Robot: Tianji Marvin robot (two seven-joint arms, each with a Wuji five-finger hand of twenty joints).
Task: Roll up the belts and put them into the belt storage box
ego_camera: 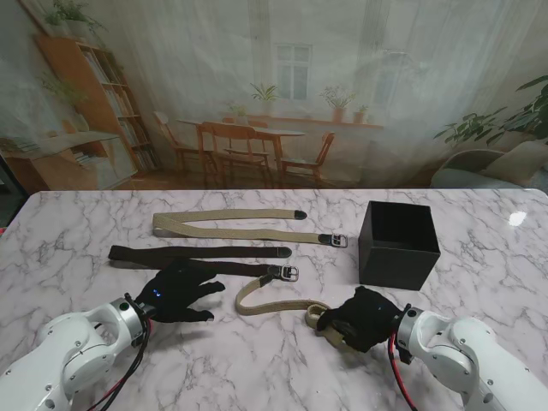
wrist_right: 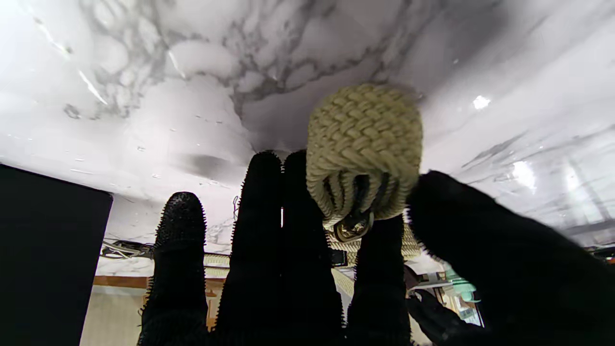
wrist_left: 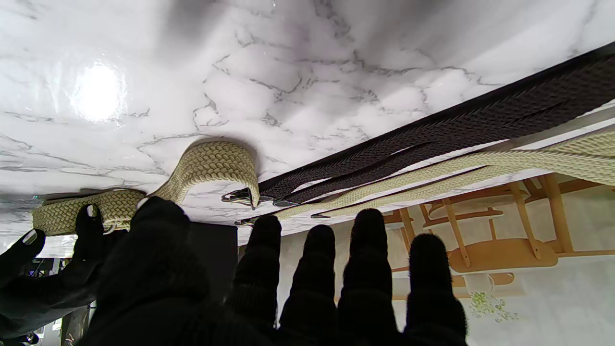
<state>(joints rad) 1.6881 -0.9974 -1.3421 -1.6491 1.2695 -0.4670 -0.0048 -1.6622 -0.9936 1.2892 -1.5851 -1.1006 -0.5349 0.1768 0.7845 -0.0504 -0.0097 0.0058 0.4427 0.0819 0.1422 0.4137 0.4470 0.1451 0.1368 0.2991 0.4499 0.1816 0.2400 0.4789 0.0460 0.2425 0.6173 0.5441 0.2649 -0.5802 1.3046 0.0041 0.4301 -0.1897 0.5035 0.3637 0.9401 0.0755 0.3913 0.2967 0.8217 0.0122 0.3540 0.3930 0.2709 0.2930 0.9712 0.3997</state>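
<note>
Right robot hand pinching rolled end of tan belt on tabletop | left robot hand fingers spread, holding nothing, by dark belt | black box beyond right robot hand

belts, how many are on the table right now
3: a beige belt lies farthest from me, a dark brown belt lies nearer, and a second beige belt nearest, its end rolled in the right hand. None seems hidden.
</note>
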